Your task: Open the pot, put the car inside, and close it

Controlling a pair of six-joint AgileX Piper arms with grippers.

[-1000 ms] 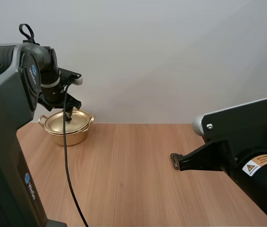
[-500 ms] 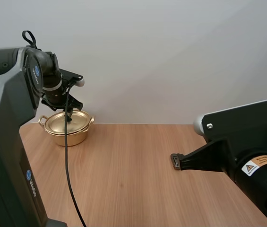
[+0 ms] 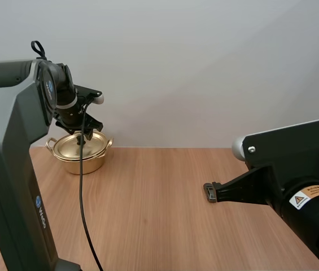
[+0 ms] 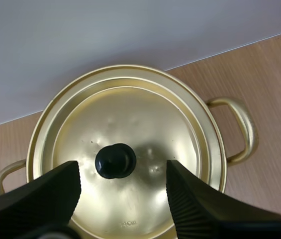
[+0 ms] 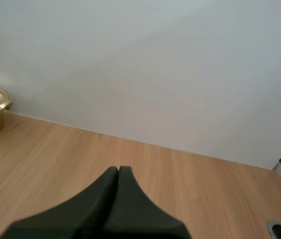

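Our left hand [image 4: 123,172] hangs wide open and empty astride the knob [image 4: 115,160] on the lid [image 4: 145,117]. The pot [image 3: 83,162] sits closed at the far left of the surface [image 3: 165,197]. Height is hard to judge; closing too high, we'd skid off.

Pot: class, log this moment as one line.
pot: lid on | left jaws: open, either side of knob | right jaws: shut, over table

High rear overview, both wrists see pot [image 4: 218,149]
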